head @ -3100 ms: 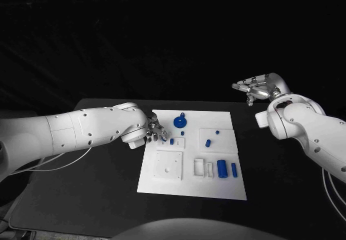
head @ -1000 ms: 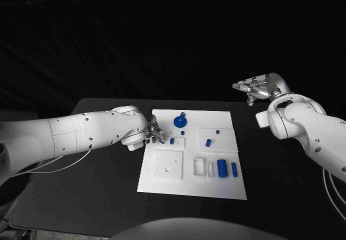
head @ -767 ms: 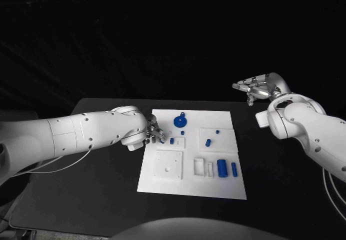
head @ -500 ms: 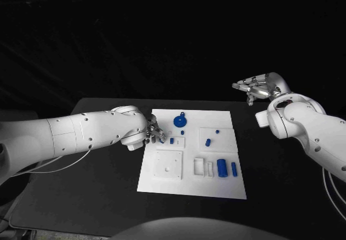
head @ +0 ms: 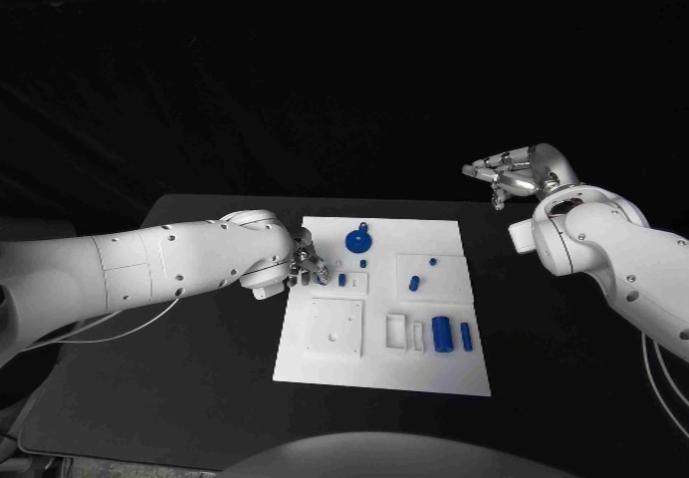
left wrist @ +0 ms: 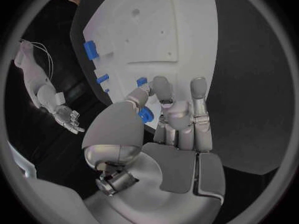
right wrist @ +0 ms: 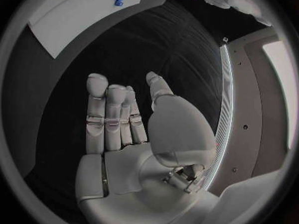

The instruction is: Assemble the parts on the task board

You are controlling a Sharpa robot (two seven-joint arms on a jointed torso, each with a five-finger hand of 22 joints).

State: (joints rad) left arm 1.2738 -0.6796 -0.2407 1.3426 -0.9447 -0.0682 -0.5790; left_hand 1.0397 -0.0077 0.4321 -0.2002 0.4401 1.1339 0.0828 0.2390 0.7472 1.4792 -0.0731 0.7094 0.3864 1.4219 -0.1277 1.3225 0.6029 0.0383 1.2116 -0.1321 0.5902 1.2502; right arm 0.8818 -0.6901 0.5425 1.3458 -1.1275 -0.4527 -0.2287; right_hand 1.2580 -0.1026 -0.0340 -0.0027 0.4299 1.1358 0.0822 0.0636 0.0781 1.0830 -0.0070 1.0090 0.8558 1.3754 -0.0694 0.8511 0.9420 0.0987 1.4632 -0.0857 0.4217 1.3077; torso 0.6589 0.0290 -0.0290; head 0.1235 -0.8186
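Left wrist view: left hand [left wrist: 171,119] pinches blue part [left wrist: 146,115]

No legible text, labels, brand marks, numbers or signs anywhere in frame. Task board [head: 376,344], centre of head view: plain white, unmarked. Blue parts [head: 442,335] at its lower right: no lettering. White arms, silver hands: no readable markings.
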